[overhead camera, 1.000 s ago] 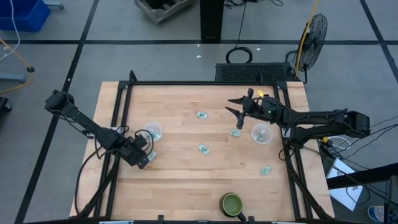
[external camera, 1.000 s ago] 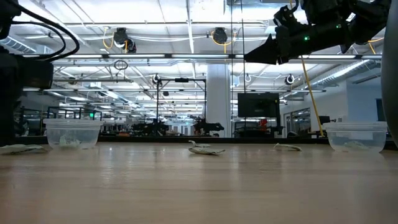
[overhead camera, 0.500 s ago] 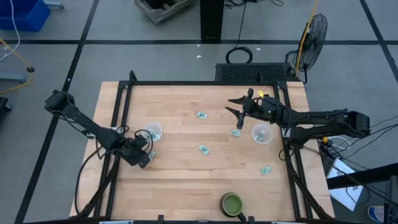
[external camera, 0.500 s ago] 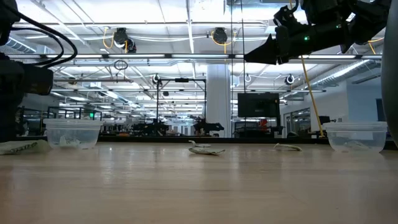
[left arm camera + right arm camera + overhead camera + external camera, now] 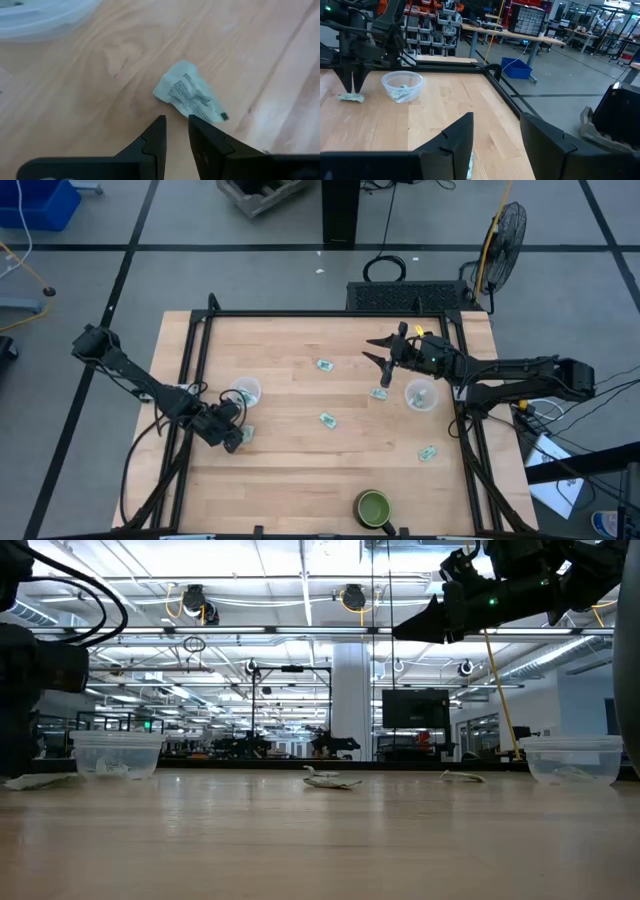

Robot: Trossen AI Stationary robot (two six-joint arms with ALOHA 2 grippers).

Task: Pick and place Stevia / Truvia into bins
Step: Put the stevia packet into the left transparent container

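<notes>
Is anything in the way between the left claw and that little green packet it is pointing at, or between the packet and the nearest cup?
Nothing visible is. The left gripper points at the sachet with bare wood between. The cup stands just beyond the sachet, also across bare table.

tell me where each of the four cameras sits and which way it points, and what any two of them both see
High view: above the table, looking straight down; both arms show, the left gripper by a sachet, the right gripper raised.
Low view: at tabletop height, looking level into the room; the right gripper hangs above.
Left wrist view: on the left arm, looking down at the crumpled sachet; its nearly closed fingers show.
Right wrist view: on the right arm, looking across the table; its spread fingers show.
Shared: the right wrist and high views both show the left cup.
</notes>
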